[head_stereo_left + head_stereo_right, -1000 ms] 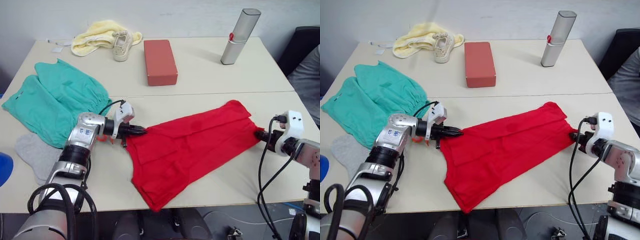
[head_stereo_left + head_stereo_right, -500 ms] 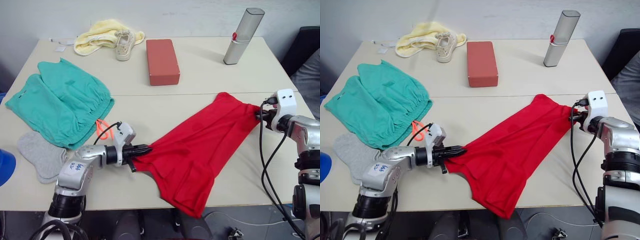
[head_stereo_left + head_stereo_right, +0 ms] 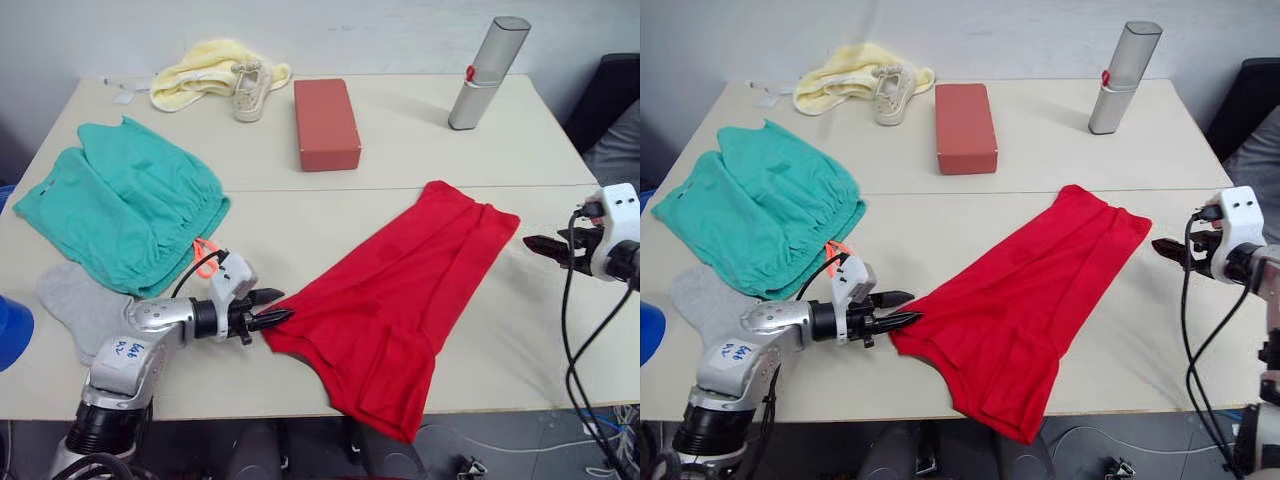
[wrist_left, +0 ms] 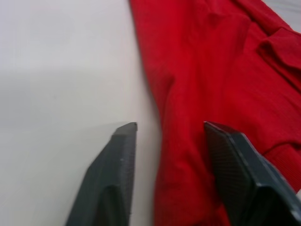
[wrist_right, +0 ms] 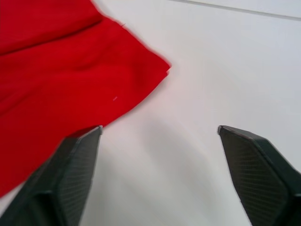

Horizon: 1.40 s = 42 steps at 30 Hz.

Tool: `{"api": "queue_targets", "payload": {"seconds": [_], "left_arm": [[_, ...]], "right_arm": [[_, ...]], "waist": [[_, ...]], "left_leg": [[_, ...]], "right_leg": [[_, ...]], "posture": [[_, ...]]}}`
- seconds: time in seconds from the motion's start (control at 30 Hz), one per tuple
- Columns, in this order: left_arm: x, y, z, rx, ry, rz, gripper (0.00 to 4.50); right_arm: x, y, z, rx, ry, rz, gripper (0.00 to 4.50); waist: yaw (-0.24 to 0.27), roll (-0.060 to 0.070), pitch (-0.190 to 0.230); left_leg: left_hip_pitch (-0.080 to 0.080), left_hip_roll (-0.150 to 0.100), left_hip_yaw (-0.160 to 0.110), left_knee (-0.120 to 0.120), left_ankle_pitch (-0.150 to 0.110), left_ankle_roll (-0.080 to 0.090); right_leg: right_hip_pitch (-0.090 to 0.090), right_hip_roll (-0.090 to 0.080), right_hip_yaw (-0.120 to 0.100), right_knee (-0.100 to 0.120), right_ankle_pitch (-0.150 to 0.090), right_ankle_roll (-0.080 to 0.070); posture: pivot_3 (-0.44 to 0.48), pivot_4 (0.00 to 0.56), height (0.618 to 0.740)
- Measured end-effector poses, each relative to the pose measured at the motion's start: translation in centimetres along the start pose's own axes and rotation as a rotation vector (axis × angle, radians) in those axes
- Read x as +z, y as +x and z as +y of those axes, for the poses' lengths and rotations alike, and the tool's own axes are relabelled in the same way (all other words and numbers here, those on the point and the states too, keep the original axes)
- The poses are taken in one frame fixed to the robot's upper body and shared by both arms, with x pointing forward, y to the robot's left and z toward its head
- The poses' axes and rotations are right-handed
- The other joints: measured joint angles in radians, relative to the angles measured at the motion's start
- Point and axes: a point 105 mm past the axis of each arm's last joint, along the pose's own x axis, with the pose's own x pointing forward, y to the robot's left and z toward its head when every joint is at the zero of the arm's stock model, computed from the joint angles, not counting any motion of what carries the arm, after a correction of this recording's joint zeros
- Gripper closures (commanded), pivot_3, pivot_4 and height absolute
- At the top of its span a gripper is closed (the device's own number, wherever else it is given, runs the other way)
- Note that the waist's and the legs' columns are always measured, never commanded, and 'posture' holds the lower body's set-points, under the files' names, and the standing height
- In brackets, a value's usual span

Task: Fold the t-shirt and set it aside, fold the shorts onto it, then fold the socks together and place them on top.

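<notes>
The red t-shirt (image 3: 400,290) lies folded in a long diagonal band across the near table, its lower end hanging over the front edge. My left gripper (image 3: 272,307) is open at the shirt's left edge, and the left wrist view shows the red hem (image 4: 188,155) lying loose between the fingers. My right gripper (image 3: 537,244) stands open just right of the shirt's far corner (image 5: 141,70), apart from it. The teal shorts (image 3: 120,215) with an orange drawstring (image 3: 205,258) lie spread at the left. The grey socks (image 3: 75,310) rest in front of them.
A red-brown box (image 3: 326,122), a silver cylinder (image 3: 487,72), a pale yellow cloth (image 3: 205,68) and a small shoe (image 3: 248,88) sit on the far table. A blue object (image 3: 12,335) is at the left edge. A person's grey sleeve (image 3: 618,150) is at the right.
Both grippers have opened and let go of the t-shirt. The right gripper has drawn back to the right, off the shirt's corner. The shirt now rests on the table.
</notes>
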Motion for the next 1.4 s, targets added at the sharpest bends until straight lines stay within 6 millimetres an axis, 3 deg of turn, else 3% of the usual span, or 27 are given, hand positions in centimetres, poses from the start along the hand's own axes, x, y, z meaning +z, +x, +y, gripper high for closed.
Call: {"api": "queue_targets", "payload": {"seconds": [0.13,0.27,0.4,0.57,0.77,0.93,1.07,1.4], "left_arm": [[1.3,-1.0,1.7,-0.051,0.003,0.012,0.02],[4.6,0.0,2.7,-0.104,0.053,-0.079,0.02],[8.0,3.1,2.7,-0.183,0.102,-0.143,0.02],[8.6,8.4,2.5,-0.272,0.184,-0.042,0.02],[10.6,14.9,1.2,-0.3,0.268,-0.016,0.02],[10.1,17.5,1.3,-0.245,0.239,0.026,0.02],[9.5,18.5,1.8,-0.166,0.214,0.064,0.02],[9.7,18.6,3.3,-0.04,0.147,0.046,0.02]], "right_arm": [[-1.4,-2.9,4.4,0.154,0.065,0.064,0.0],[-3.5,-4.5,9.0,0.268,0.076,0.132,0.0],[-5.9,-5.3,12.5,0.322,0.131,0.18,0.0],[-9.1,-6.4,15.6,0.369,0.151,0.26,0.0],[-10.7,-7.0,18.1,0.389,0.153,0.266,0.0],[-11.4,-7.1,19.8,0.39,0.182,0.243,0.0],[-11.4,-6.4,20.7,0.374,0.18,0.22,0.0],[-10.8,-5.1,21.7,0.36,0.164,0.193,0.0]], "waist": [[0.005,0.001,0.0],[0.016,-0.001,-0.001],[0.035,-0.001,-0.001],[0.039,-0.002,-0.001],[0.032,-0.003,0.0],[0.031,-0.003,0.0],[0.028,-0.006,0.0],[0.029,-0.016,-0.005]], "left_leg": [[-0.001,0.0,-0.001,-0.001,0.0,-0.001],[-0.002,-0.001,-0.004,0.0,0.0,0.0],[-0.002,-0.004,-0.004,0.0,0.0,0.001],[-0.004,-0.011,-0.004,0.0,0.001,0.004],[-0.006,-0.012,-0.004,0.0,0.001,0.007],[-0.006,-0.01,-0.005,-0.001,0.001,0.006],[-0.006,-0.01,-0.005,-0.001,0.001,0.007],[-0.006,-0.009,-0.005,-0.001,0.001,0.007]], "right_leg": [[0.0,0.0,0.0,0.0,0.0,-0.001],[0.001,-0.001,-0.003,-0.001,0.0,0.0],[0.001,-0.001,-0.003,-0.001,0.0,0.001],[0.0,0.0,-0.004,-0.002,0.001,0.002],[-0.002,-0.001,-0.002,-0.003,0.002,0.004],[-0.003,-0.001,-0.002,-0.003,0.002,0.004],[-0.003,-0.001,-0.003,-0.003,0.002,0.004],[-0.002,-0.001,-0.006,-0.003,0.002,0.004]], "posture": [[0.0,0.15,0.74],[0.0,0.15,0.74],[0.0,0.15,0.74],[0.0,0.15,0.74],[0.0,0.15,0.74],[0.0,0.15,0.74],[0.0,0.15,0.74],[0.0,0.15,0.74]]}}
